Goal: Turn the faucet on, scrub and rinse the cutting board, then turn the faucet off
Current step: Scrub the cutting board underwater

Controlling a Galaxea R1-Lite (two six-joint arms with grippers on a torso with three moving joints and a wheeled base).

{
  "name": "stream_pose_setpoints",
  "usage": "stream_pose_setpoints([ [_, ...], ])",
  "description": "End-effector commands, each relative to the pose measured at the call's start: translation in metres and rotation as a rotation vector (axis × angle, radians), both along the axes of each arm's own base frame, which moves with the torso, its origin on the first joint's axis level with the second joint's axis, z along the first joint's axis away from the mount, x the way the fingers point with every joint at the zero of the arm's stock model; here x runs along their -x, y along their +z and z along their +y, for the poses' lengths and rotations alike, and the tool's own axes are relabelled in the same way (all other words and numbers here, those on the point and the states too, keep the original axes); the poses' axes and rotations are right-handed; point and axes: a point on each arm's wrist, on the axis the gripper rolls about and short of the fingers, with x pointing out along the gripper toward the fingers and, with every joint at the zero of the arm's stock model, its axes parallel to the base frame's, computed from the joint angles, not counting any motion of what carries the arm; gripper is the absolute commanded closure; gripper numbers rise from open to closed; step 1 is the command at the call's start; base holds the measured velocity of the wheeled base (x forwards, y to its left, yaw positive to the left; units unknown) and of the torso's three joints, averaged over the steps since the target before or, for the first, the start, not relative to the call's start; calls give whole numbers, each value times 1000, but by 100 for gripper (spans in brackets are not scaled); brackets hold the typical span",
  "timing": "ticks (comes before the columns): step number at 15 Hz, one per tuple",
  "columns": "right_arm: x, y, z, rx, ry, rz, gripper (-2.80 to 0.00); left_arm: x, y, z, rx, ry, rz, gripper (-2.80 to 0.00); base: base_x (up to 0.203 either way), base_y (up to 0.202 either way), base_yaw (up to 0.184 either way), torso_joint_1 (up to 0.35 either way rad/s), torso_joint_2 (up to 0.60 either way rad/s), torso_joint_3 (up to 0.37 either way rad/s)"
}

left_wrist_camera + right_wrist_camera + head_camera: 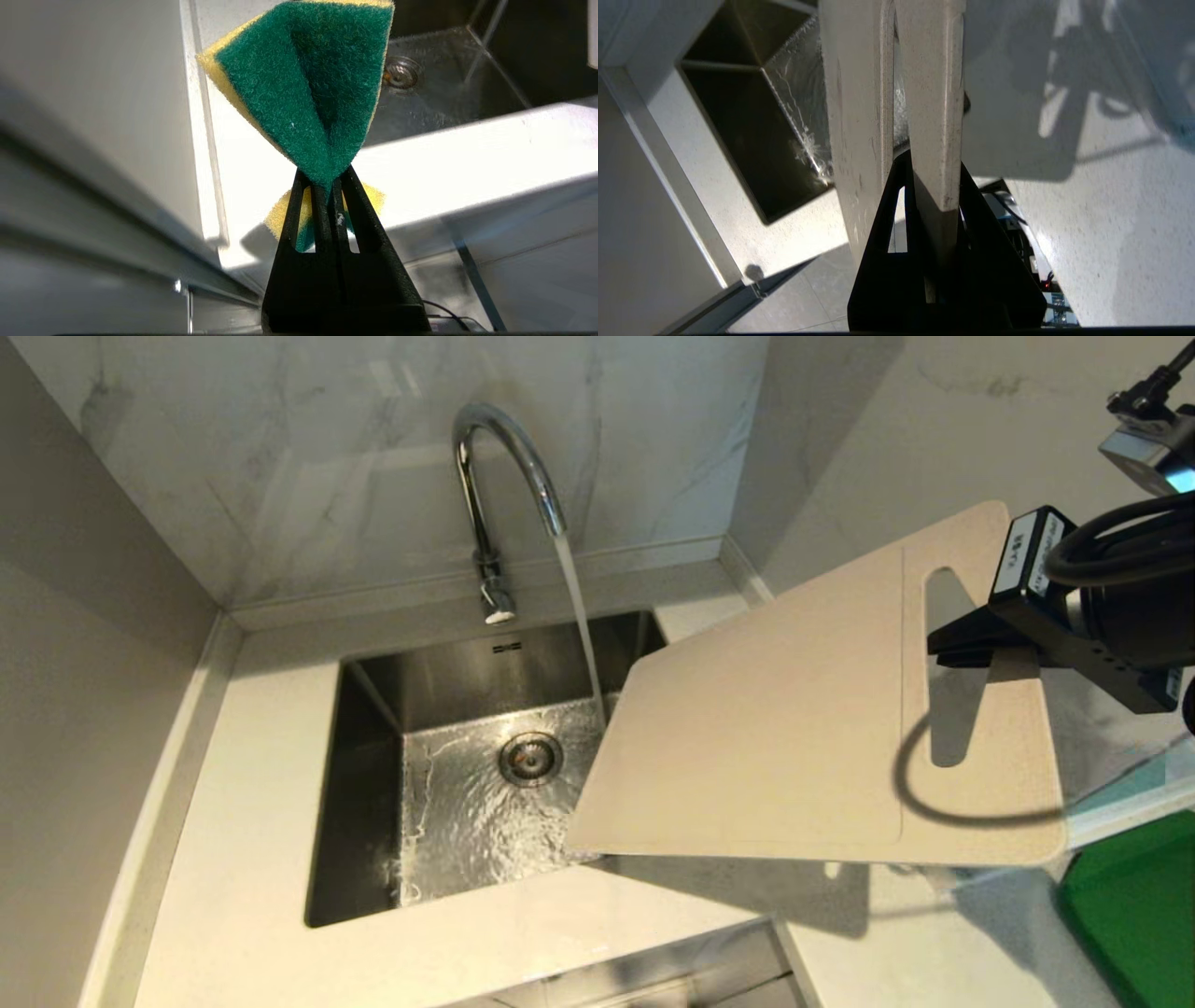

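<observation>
In the head view, we are reaching in from the right with our right claw (966, 644), clamping the cutting board (794, 728) by its slotted end and holding it tilted above the right part of the sink (373, 756), its far left corner just beside the stream. The faucet (495, 476) is running. A white label on the claw is too small to read.

In the left wrist view, our left claw (327, 191) is pinching a green-and-yellow sponge (308, 84) above the counter (467, 154).

In the right wrist view, the right claw is gripping the board's edge.

Right gripper (966, 639): black, tapered fingers (896, 219) with triangular cut-outs; white label, row of small holes and looped black cable behind the jaws.
</observation>
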Motion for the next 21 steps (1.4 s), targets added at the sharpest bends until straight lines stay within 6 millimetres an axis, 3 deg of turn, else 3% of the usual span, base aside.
stream_pose_setpoints([
  [1,3,0,-1,-2,-1,1,0,0,0,0,0,0,1,0,202,0,-7,-1,-1,1],
  [6,1,0,0,-2,-1,0,0,0,0,0,1,0,1,0,188,0,-6,6,4,0],
  [12,-12,-8,3,-5,2,39,0,0,0,0,1,0,2,0,12,0,-2,2,3,0],
  [16,-54,-31,15,-13,-16,117,0,0,0,0,1,0,1,0,0,0,0,0,0,0],
  [21,-130,-60,42,-59,-25,118,0,0,0,0,1,0,2,0,0,0,0,0,0,0],
])
